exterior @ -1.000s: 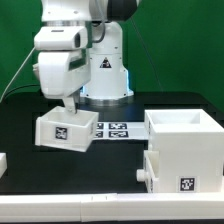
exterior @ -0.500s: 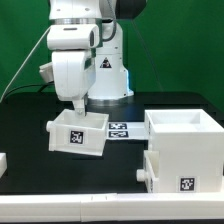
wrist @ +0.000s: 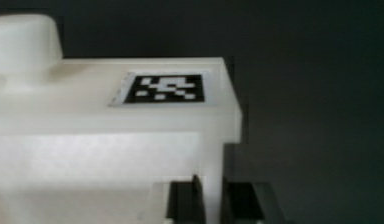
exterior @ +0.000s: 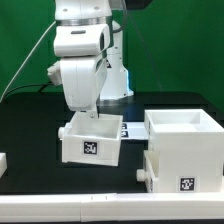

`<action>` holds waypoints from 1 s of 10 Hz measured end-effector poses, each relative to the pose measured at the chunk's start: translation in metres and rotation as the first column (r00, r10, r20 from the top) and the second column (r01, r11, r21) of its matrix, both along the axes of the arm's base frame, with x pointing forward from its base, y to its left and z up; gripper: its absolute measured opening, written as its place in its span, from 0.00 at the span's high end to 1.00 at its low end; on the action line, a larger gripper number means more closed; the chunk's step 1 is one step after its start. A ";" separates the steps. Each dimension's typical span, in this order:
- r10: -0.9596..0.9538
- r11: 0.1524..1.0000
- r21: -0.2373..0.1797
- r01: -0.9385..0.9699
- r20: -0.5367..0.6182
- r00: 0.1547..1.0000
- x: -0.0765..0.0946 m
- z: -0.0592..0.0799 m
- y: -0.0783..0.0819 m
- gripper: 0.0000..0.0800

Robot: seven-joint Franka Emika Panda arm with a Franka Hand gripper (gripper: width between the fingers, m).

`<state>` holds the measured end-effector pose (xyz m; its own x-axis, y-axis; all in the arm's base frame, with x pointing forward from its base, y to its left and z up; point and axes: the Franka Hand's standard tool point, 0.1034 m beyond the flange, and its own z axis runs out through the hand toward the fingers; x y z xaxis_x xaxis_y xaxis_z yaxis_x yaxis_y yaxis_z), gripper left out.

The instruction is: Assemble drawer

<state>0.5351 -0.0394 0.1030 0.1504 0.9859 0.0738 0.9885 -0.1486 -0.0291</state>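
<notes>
My gripper [exterior: 84, 113] is clamped tight on the back wall of the drawer [exterior: 92, 143], the small white open-topped tray with a black-and-white tag [exterior: 90, 148] on the face turned toward the exterior camera. In the wrist view my two dark fingers [wrist: 194, 202] sit almost together, with only a thin white wall [wrist: 217, 195] between them, and the drawer [wrist: 118, 120] fills most of the picture, its tag [wrist: 168, 89] lying toward twelve o'clock of the pinched wall.

In the exterior view the drawer hangs near the middle of the black table [exterior: 30, 125], slightly tilted, its tagged face turned a little toward seven o'clock. It is held up clear of the table. At three o'clock of the drawer stands the tall white cube casing [exterior: 182, 135], near but apart from it. Sticking out of that casing's left side, toward four o'clock of the drawer, is another white drawer with a small knob on its side. A strip of the marker board [exterior: 126, 129] shows between the drawer and the casing. At twelve o'clock, behind my arm, is my white base [exterior: 112, 75].
</notes>
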 end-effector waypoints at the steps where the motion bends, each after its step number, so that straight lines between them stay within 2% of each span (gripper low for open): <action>1: 0.007 1.000 -0.001 -0.007 0.044 0.999 0.003 0.000 0.001 0.95; 5: 0.006 1.000 0.000 -0.006 0.027 1.000 -0.001 -0.004 0.000 0.95; 7: 0.077 0.997 0.028 -0.078 0.035 0.996 0.005 -0.008 0.002 0.95; 10: 0.088 0.996 0.027 -0.090 0.054 0.995 0.007 -0.011 0.002 0.95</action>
